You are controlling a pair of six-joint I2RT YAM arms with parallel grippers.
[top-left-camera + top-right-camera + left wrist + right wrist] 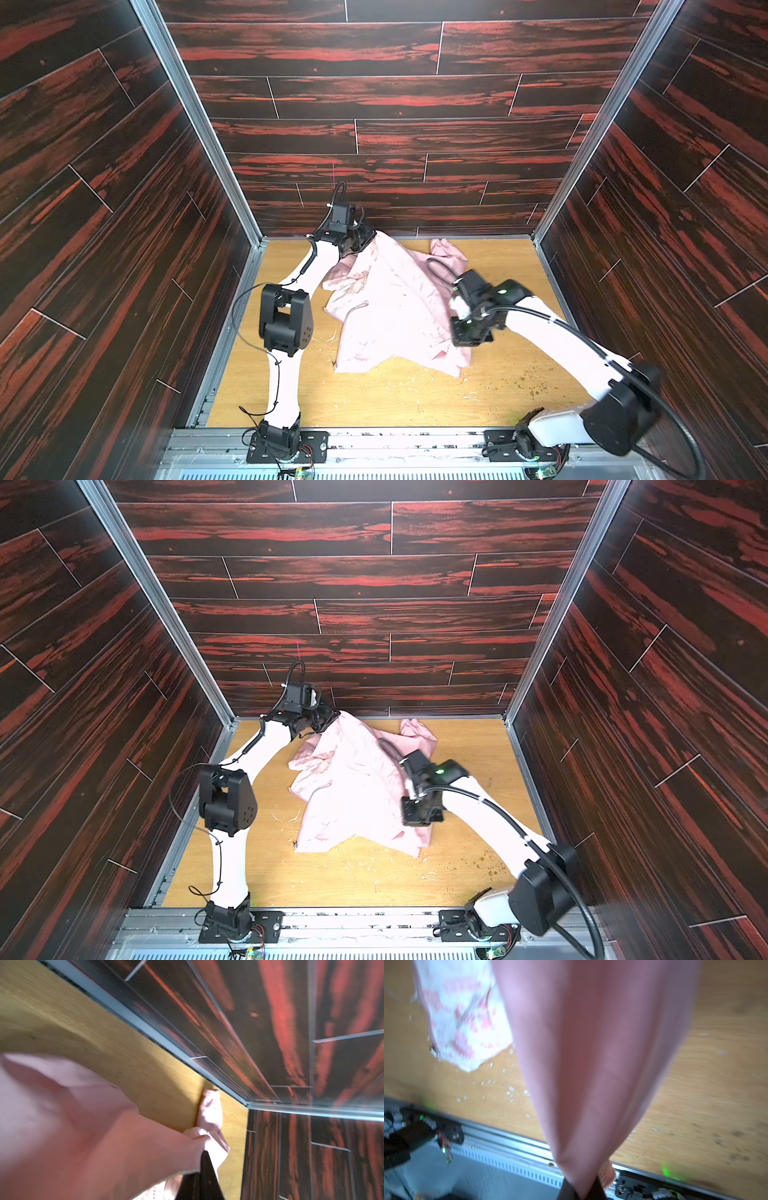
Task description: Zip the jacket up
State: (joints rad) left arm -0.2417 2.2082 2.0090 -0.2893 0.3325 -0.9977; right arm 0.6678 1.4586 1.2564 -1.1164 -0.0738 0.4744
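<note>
Light-pink jacket [395, 307], crumpled and lifted off the table, patterned lining showing.

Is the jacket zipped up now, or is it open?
Open. The jacket is crumpled, with one panel turned over so that its patterned lining shows; no closed zipper line is visible.

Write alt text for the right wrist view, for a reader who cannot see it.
The right gripper is shut on a fold of the pink jacket, which fans out away from the camera. Beside it whitish patterned lining shows against a wooden table strewn with pale flecks, edged by a metal rail.
</note>
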